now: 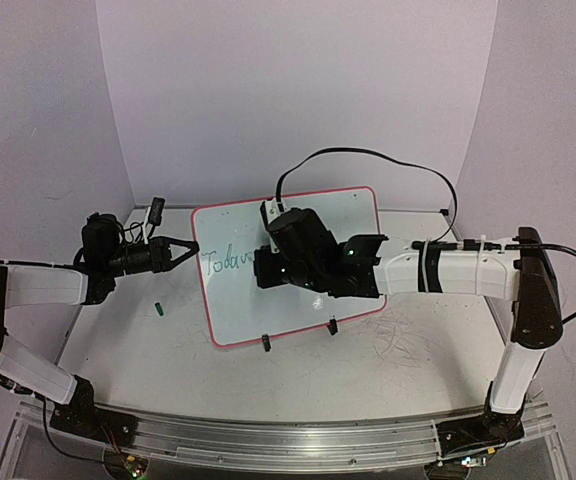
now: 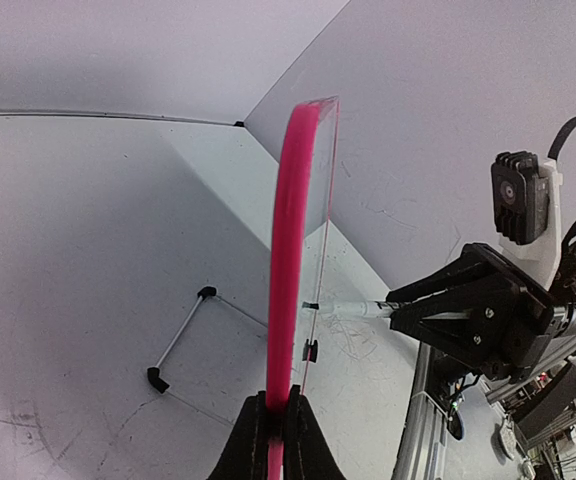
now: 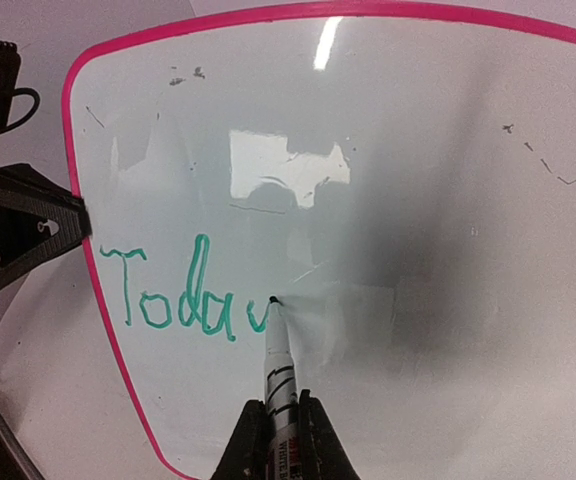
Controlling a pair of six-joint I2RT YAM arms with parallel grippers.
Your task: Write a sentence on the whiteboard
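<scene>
Against the whiteboard (image 1: 348,215), right end effector (image 3: 276,425) holds a pen (image 3: 280,365) tip-on; left end effector (image 2: 278,420) clamps its frame.

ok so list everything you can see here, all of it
whiteboard: one, white with pink-red frame, standing mid-table
clip feet: two, black, on the board's bottom edge
green writing: one unfinished word, "Toda" plus a started letter, on the board's left part
pen: one, white barrel, dark tip on the board at the end of the writing
small green piece: one, on the table left of the board, maybe a pen cap
wire piece: one, pale rod with black ends, on the table behind the board
table: one, white
left gripper: one, black, shut on the whiteboard's left edge
right gripper: one, black, shut on the pen
</scene>
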